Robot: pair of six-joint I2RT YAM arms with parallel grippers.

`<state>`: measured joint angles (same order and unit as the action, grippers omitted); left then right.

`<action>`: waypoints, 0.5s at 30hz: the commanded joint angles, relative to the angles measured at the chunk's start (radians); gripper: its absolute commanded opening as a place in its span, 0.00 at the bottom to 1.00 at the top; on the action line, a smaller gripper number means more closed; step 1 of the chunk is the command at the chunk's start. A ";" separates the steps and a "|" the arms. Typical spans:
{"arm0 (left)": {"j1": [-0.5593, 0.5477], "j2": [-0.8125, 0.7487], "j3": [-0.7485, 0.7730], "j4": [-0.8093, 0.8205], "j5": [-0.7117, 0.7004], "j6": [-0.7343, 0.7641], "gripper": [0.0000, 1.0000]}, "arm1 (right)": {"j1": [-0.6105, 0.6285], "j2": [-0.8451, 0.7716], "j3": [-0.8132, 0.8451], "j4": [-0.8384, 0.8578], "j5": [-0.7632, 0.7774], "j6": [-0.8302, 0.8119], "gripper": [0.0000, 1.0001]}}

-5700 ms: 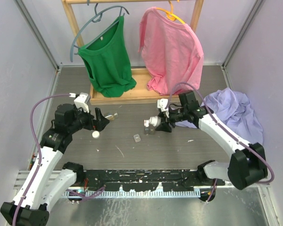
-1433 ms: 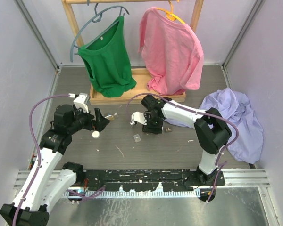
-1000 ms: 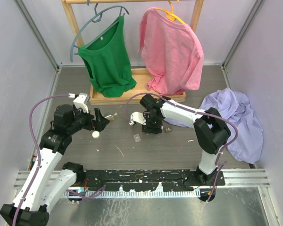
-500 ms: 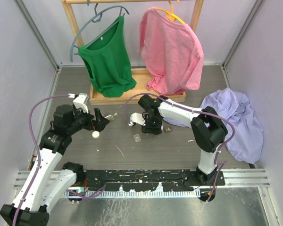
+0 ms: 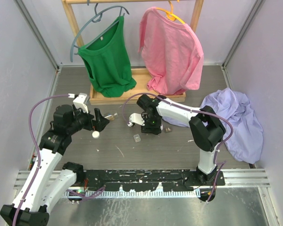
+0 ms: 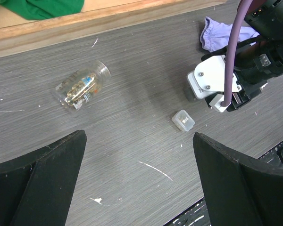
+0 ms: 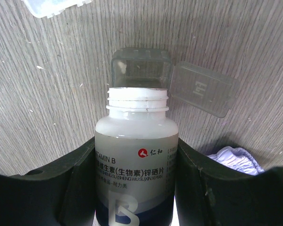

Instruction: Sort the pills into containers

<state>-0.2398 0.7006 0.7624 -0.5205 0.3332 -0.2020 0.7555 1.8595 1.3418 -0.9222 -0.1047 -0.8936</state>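
My right gripper (image 7: 137,150) is shut on an uncapped white vitamin B bottle (image 7: 137,117). The bottle's mouth points down at an open clear tub (image 7: 140,68) whose hinged lid (image 7: 203,89) lies flat beside it. In the top view the right gripper (image 5: 150,126) hangs near the table's middle, with a closed clear tub (image 5: 137,138) in front of it and a brownish tub (image 5: 168,129) to its right. My left gripper (image 5: 101,121) is open and empty. A clear jar of pills (image 6: 82,90) lies on its side ahead of it. No loose pills show.
A white cap (image 5: 95,134) lies by the left gripper. A wooden rack base (image 5: 132,96) with a green and a pink shirt stands at the back. A purple cloth (image 5: 236,117) is heaped at the right.
The right gripper lowered near the table's middle and turned to point down. The left arm has not moved.
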 commanded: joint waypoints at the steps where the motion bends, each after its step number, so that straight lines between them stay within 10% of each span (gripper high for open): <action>1: 0.003 -0.018 0.002 0.051 0.010 -0.007 0.98 | 0.008 0.002 0.044 -0.031 0.019 -0.021 0.01; 15: 0.003 -0.018 0.002 0.051 0.010 -0.008 0.98 | 0.011 0.020 0.065 -0.053 0.033 -0.023 0.01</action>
<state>-0.2398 0.6975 0.7624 -0.5205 0.3328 -0.2020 0.7601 1.8748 1.3655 -0.9527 -0.0868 -0.9031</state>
